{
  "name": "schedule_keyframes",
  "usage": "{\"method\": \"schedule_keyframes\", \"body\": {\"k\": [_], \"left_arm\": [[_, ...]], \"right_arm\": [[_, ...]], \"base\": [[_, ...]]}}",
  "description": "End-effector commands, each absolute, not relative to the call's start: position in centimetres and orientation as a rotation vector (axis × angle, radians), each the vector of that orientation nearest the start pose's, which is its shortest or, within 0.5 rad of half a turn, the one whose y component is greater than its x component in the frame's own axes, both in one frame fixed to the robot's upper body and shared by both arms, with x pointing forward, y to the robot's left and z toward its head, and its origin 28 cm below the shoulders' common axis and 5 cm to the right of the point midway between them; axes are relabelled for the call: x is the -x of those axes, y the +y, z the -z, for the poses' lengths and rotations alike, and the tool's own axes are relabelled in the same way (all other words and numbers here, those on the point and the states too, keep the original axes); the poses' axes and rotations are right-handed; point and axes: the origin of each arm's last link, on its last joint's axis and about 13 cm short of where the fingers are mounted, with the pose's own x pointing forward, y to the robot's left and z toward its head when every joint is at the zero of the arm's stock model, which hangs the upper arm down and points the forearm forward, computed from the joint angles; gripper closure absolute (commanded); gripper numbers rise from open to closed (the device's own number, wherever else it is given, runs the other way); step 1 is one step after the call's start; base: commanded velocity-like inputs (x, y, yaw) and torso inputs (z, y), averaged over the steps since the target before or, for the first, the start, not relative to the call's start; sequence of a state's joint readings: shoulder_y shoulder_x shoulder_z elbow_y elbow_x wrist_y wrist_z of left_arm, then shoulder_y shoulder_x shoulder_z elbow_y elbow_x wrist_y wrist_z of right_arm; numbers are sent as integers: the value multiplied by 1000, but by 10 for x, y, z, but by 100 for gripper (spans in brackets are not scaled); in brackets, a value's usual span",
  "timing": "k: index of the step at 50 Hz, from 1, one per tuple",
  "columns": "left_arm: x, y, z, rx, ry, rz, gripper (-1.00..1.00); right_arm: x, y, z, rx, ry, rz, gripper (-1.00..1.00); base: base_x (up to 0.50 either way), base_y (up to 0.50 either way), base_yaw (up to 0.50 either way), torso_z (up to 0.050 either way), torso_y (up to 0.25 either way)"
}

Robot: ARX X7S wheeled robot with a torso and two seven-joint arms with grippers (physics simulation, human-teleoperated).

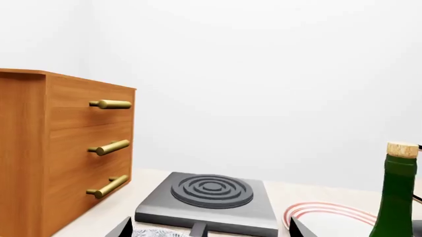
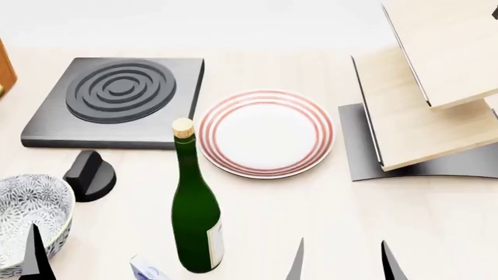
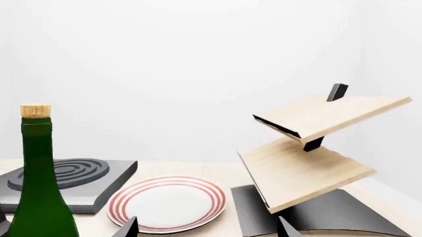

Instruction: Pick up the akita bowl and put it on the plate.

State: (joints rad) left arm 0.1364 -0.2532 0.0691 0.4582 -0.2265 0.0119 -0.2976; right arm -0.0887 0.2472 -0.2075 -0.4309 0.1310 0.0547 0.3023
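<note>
We see the akita bowl (image 2: 30, 211) at the table's near-left edge w/ the left gripper (image 2: 90, 265) spread open near it. Plate (image 2: 266, 132) sits centre, behind the green wine bottle (image 2: 195, 210). Right gripper (image 2: 342, 262) open, holding nothing.

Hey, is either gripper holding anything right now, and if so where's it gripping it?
Nothing is held. The right gripper is open and empty; the left gripper's fingers are apart near the akita bowl, not closed on it.

Akita bowl (image 2: 30, 209) white, grey-black floral; plate (image 2: 266, 133) white, red rings; bottle (image 2: 195, 213) green, label perhaps white.
</note>
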Motion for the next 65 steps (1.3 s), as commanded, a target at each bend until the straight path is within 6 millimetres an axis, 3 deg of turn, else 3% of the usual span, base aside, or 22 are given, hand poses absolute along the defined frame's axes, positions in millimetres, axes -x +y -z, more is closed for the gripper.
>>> {"method": "schedule_keyframes", "body": {"k": [1, 65], "left_arm": [[-179, 229, -86, 47, -300, -121, -100], [-179, 229, -85, 47, -299, -119, -100]], "right_arm": [[-185, -96, -77, 27, -245, 17, -100], [-185, -94, -76, 28, -237, 12, -100]], "base": [[199, 0, 0, 0, 0], [200, 0, 0, 0, 0]]}}
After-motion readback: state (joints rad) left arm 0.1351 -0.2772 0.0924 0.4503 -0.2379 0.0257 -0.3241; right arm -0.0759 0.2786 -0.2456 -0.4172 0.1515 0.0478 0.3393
